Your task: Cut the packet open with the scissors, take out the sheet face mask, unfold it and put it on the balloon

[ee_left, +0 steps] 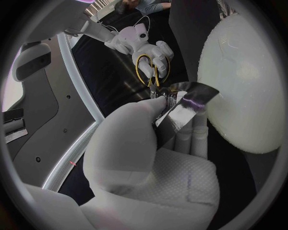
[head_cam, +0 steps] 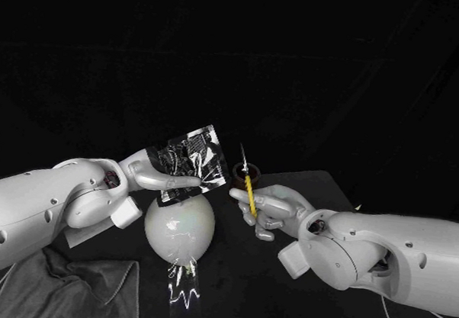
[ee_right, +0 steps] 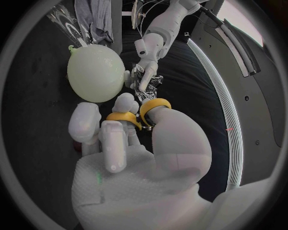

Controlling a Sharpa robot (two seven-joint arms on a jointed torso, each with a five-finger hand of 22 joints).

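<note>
My left hand (head_cam: 165,177) pinches a shiny face-mask packet (head_cam: 192,153) and holds it up, tilted, just above the white balloon (head_cam: 179,226). To its right, my right hand (head_cam: 269,208) grips the yellow-handled scissors (head_cam: 248,182), blades pointing up beside the packet's right edge. In the left wrist view the packet (ee_left: 187,102) sits between my thumb and fingers (ee_left: 199,135), next to the balloon (ee_left: 246,81); the scissors (ee_left: 151,72) reach its far edge. The right wrist view shows my fingers through the yellow scissors loops (ee_right: 138,112), with the packet (ee_right: 148,89) and balloon (ee_right: 96,72) beyond.
A grey cloth (head_cam: 76,275) lies crumpled at the table's near left. A glittery strip (head_cam: 183,286) trails from the balloon's near end toward the front edge. The black table (head_cam: 313,313) stretches out under my right arm.
</note>
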